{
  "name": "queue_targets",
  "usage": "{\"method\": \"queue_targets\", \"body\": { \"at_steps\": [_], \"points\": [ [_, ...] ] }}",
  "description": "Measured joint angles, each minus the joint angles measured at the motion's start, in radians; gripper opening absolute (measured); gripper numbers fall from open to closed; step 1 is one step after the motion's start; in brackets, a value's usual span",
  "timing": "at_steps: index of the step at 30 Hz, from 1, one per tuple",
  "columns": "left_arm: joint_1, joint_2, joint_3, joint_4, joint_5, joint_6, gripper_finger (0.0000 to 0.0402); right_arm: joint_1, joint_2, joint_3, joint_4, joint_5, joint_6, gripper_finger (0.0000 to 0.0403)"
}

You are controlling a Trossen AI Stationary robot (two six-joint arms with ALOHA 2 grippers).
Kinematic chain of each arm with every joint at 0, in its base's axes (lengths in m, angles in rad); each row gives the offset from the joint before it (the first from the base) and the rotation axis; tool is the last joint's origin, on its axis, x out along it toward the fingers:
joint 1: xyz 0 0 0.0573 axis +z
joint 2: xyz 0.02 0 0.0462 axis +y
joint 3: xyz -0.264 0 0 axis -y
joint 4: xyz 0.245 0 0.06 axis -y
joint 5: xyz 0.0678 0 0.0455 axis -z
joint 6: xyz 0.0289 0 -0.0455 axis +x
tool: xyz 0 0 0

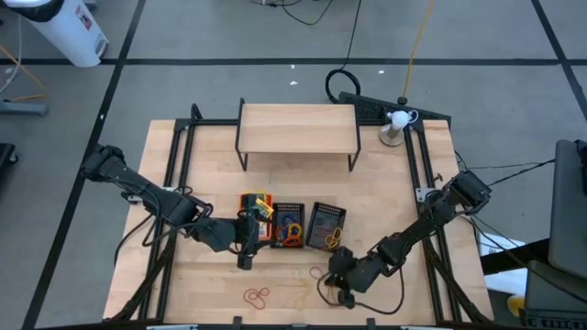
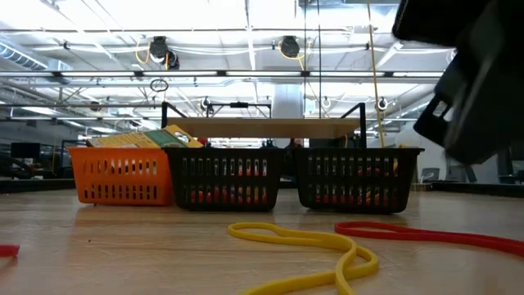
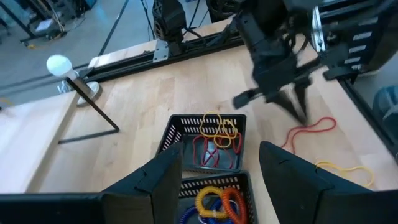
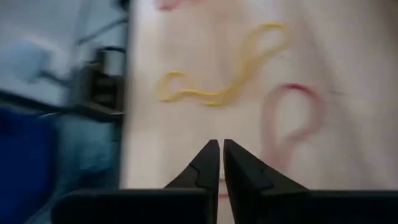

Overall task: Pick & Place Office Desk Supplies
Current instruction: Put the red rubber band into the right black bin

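Three mesh bins stand in a row mid-table: an orange bin (image 1: 258, 209) with yellow-and-green packs (image 2: 147, 138), and two black bins (image 1: 289, 225) (image 1: 326, 225) with rubber bands inside (image 3: 214, 132). My left gripper (image 3: 217, 180) hovers open above the black bins. My right gripper (image 4: 221, 148) is shut, low over the table near the front, and nothing shows between its tips. A yellow band (image 4: 217, 68) and a red band (image 4: 292, 118) lie flat on the wood just beyond it. In the left wrist view the right gripper (image 3: 300, 109) stands just above the red band (image 3: 311, 129).
A light wooden shelf (image 1: 296, 128) on black legs stands at the far side. A white ball-headed stand (image 1: 396, 124) sits at the far right corner. Another red band (image 1: 257, 295) lies near the front edge, left of centre. Black frame rails (image 1: 179, 156) run along both table sides.
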Motion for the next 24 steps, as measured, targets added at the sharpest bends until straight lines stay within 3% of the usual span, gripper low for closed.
{"method": "queue_targets", "body": {
  "at_steps": [6,15,19,24],
  "points": [
    [0.0,0.0,0.0,0.007,0.002,0.05,0.0209,0.001,-0.001,0.001,0.123,-0.04,-0.056,0.0046],
    [0.003,0.0,0.0,0.122,0.01,0.166,0.0209,-0.001,-0.024,0.001,0.08,-0.197,-0.096,0.0095],
    [0.003,-0.002,0.0,0.094,0.04,0.186,0.0209,0.001,-0.099,0.002,-0.079,-0.184,-0.102,0.01],
    [0.005,-0.04,-0.044,0.017,0.104,0.064,0.0209,0.032,-0.256,-0.003,-0.268,-0.032,-0.137,0.01]
  ]
}}
